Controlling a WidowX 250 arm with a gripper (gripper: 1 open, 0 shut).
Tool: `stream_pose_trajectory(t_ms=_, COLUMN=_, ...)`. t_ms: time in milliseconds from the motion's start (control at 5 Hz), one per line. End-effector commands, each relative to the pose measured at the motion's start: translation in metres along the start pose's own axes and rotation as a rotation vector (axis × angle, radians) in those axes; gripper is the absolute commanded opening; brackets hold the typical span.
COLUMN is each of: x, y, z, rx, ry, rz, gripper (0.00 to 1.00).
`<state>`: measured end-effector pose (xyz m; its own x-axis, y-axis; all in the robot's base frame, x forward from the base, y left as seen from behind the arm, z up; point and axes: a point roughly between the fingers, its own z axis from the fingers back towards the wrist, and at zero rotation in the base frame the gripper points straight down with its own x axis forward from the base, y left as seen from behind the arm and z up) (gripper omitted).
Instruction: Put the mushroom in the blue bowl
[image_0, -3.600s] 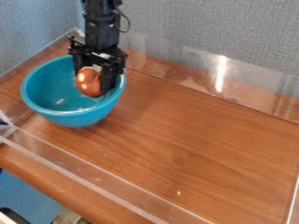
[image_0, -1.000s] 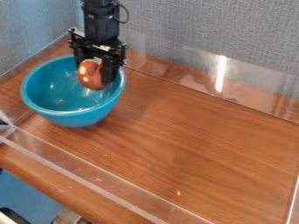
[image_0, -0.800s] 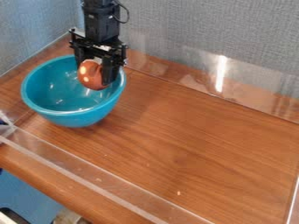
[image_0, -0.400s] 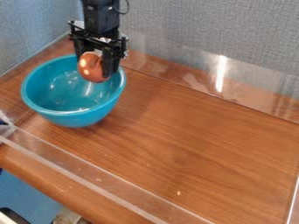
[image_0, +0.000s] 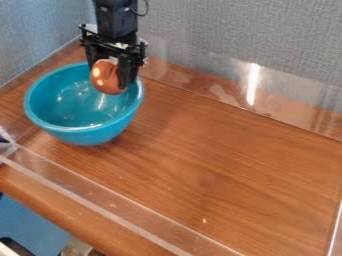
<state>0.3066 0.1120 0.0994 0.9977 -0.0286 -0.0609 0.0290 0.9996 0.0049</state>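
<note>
The mushroom (image_0: 106, 76) was clamped between my fingers (image_0: 107, 84), which were closed tight on its two sides. It showed as a small, glossy, orange-brown rounded body with a reddish tint. It hung in the air, clear of any surface, above the rear right part of the blue bowl (image_0: 60, 122), at about the level of the bowl's far rim or a little higher. I could not tell whether it touched that rim; it appeared to be apart from it.

My black fingers pointed straight down, one on each side of the mushroom, with the dark wrist and arm (image_0: 115, 18) rising vertically above them to the top edge of the view.

The blue bowl stood upright on the worktop (image_0: 227, 160) at the left rear. It was turquoise, smooth and shiny, deep with a wide rim, and was the largest item in view. Its visible interior held nothing.

The worktop was brown wood grain. A clear, low plastic wall (image_0: 254, 85) ran around its edges, visible along the rear and along the near side. A grey textured wall panel (image_0: 241, 30) stood behind the worktop
</note>
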Motion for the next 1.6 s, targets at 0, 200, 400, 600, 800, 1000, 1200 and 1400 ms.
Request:
stream_pose_trajectory(t_ms=0, x=0.002, y=0.006, z=0.038, rx=0.039, ry=-0.116, rz=0.002, gripper=0.0)
stream_pose_trajectory(t_ms=200, x=0.002, y=0.005, z=0.04, rx=0.038, ry=-0.123, rz=0.0, gripper=0.0)
stream_pose_trajectory(t_ms=400, x=0.002, y=0.005, z=0.041, rx=0.036, ry=-0.128, rz=0.0, gripper=0.0)
stream_pose_trajectory(t_ms=600, x=0.002, y=0.006, z=0.042, rx=0.034, ry=-0.132, rz=0.0, gripper=0.0)
stream_pose_trajectory(t_ms=800, x=-0.001, y=0.007, z=0.039, rx=0.041, ry=-0.121, rz=0.004, gripper=0.0)
stream_pose_trajectory(t_ms=1000, x=-0.004, y=0.008, z=0.037, rx=0.047, ry=-0.112, rz=0.008, gripper=0.0)
stream_pose_trajectory(t_ms=1200, x=-0.007, y=0.008, z=0.035, rx=0.051, ry=-0.103, rz=0.011, gripper=0.0)
stream_pose_trajectory(t_ms=1400, x=-0.01, y=0.009, z=0.034, rx=0.052, ry=-0.096, rz=0.014, gripper=0.0)
